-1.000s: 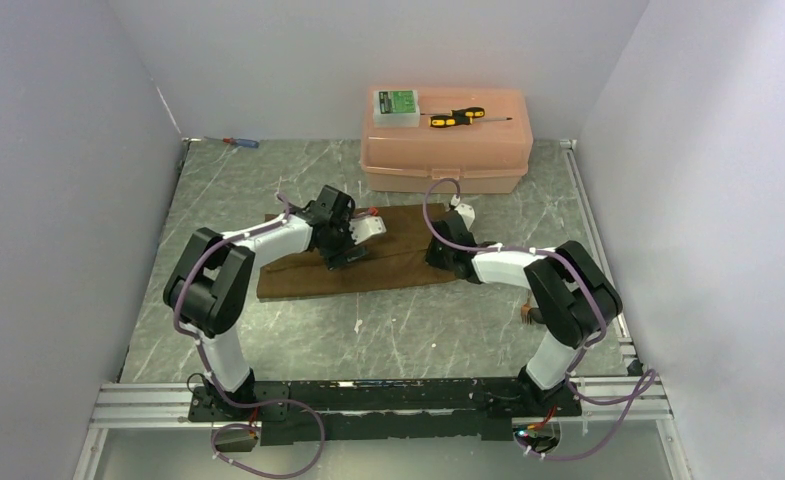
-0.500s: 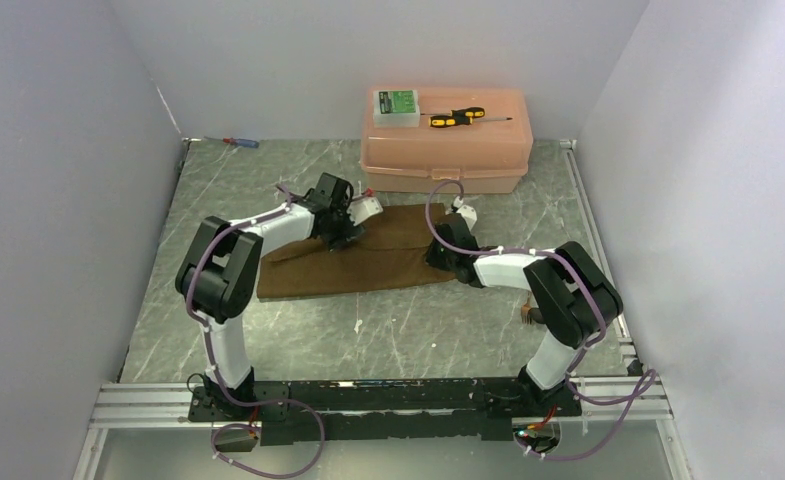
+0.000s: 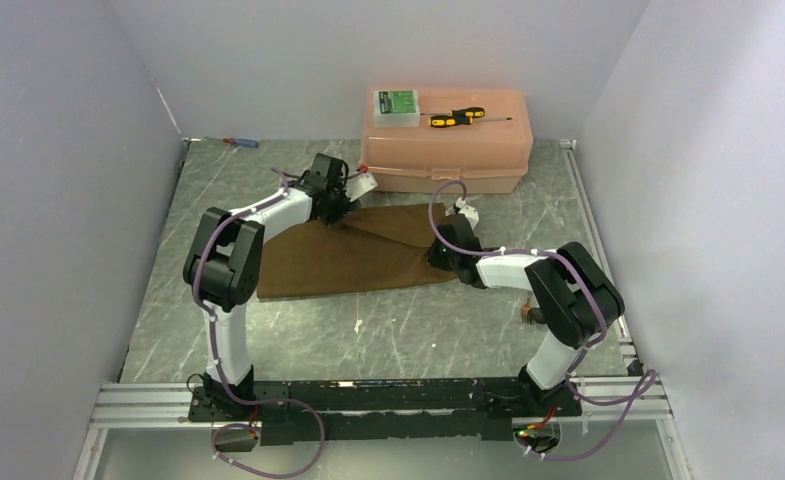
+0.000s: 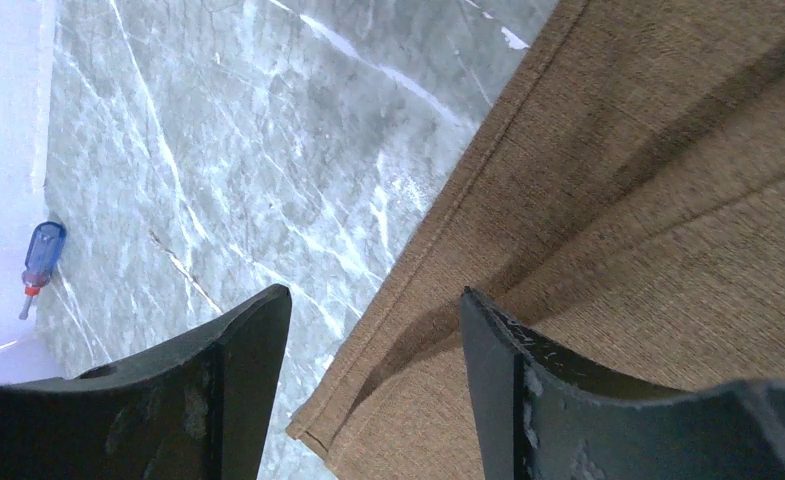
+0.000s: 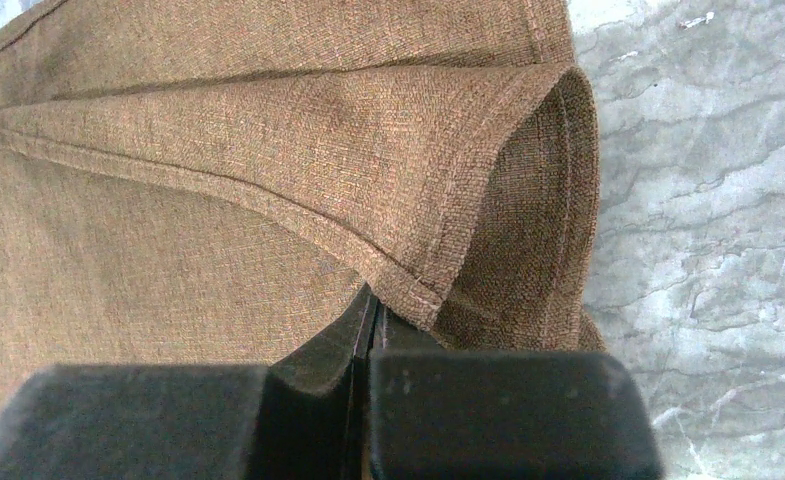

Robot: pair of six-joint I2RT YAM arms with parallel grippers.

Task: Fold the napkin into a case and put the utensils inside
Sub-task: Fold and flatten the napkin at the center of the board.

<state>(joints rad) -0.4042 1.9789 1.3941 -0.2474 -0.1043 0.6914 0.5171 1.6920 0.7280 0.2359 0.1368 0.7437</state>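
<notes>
Roughly crosswise, napkin (image 3: 368, 268) — long axis left-right, right end curled over

Table (image 3: 268, 180): bare marble lay to the left of the napkin (image 3: 368, 262) and in front of it, giving open passage.
Box (image 3: 446, 152): stood at the back, just behind the napkin, barring the rear right.
Screwdriver (image 3: 240, 143): lay in the far left corner, near the wall.
Walls (image 3: 68, 150): closed in the left, back and right.
Left gripper (image 4: 373, 295): filled the gap off the box's left front corner.
Right gripper (image 5: 370, 310): occupied the napkin's right end, with a raised fold there.
</notes>
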